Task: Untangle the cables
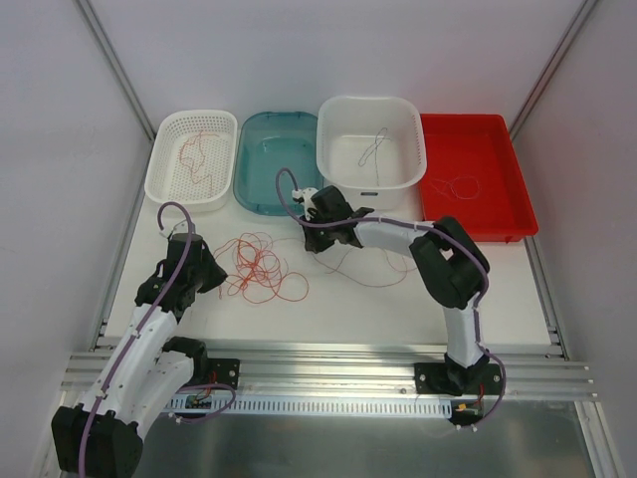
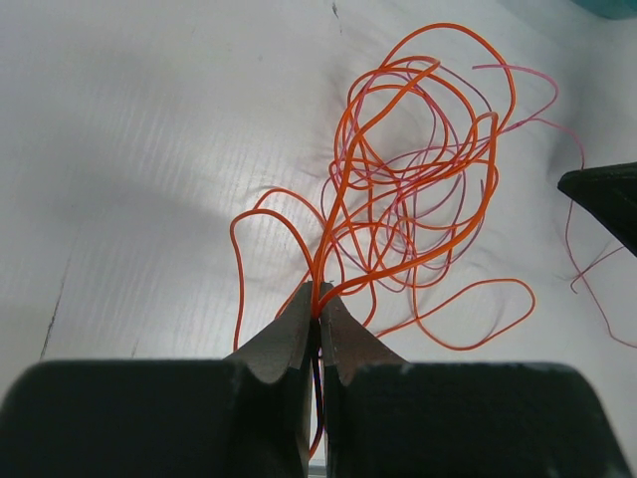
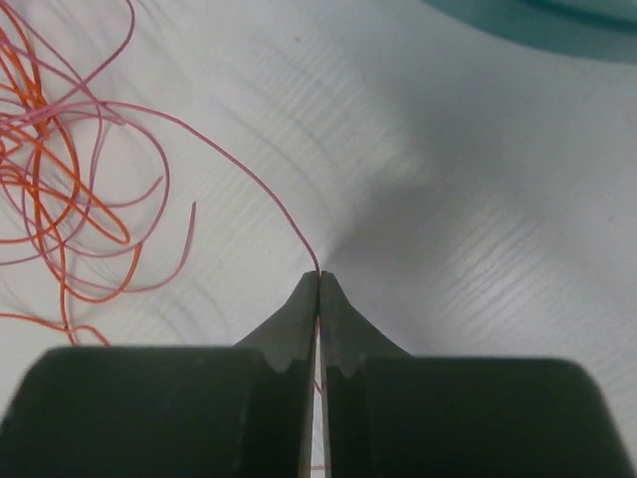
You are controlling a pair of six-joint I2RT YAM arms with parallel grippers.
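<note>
A loose tangle of thin orange and pink cables (image 1: 257, 267) lies on the white table. It also shows in the left wrist view (image 2: 418, 189) and at the left of the right wrist view (image 3: 60, 179). My left gripper (image 2: 318, 299) is shut on several orange strands at the tangle's near edge; from above it (image 1: 214, 274) sits left of the tangle. My right gripper (image 3: 318, 274) is shut on a single pink cable (image 3: 239, 164) that runs back to the tangle; from above it (image 1: 311, 239) sits right of the tangle.
Along the back stand a white mesh basket (image 1: 164, 179) with a red cable, a teal tray (image 1: 249, 189), a white tub (image 1: 338, 174) with a grey cable, and a red tray (image 1: 508, 219) with a pale cable. Another thin strand (image 1: 373, 279) trails right across the table.
</note>
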